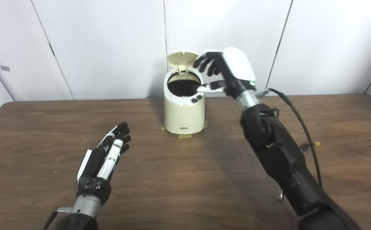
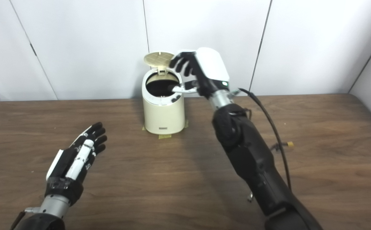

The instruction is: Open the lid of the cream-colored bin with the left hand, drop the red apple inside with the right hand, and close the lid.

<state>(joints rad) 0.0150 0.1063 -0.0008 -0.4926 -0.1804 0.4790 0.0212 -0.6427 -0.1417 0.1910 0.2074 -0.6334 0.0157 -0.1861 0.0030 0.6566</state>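
Observation:
The cream-colored bin (image 1: 184, 111) stands at the back middle of the table, held down with tape. Its round lid (image 1: 181, 59) stands open and upright behind the dark opening. My right hand (image 1: 219, 72) hovers over the bin's right rim with fingers curled and empty; its thumb reaches over the opening. No red apple shows in either view. My left hand (image 1: 107, 155) is held open, fingers straight, in the air over the table at the front left, well apart from the bin. In the right eye view the bin (image 2: 163, 113) and right hand (image 2: 196, 71) stand the same way.
The wooden table (image 1: 185, 179) ends at white wall panels just behind the bin. A black cable (image 1: 303, 127) runs along my right arm, with a small connector (image 1: 317, 144) sticking out from the arm to the right.

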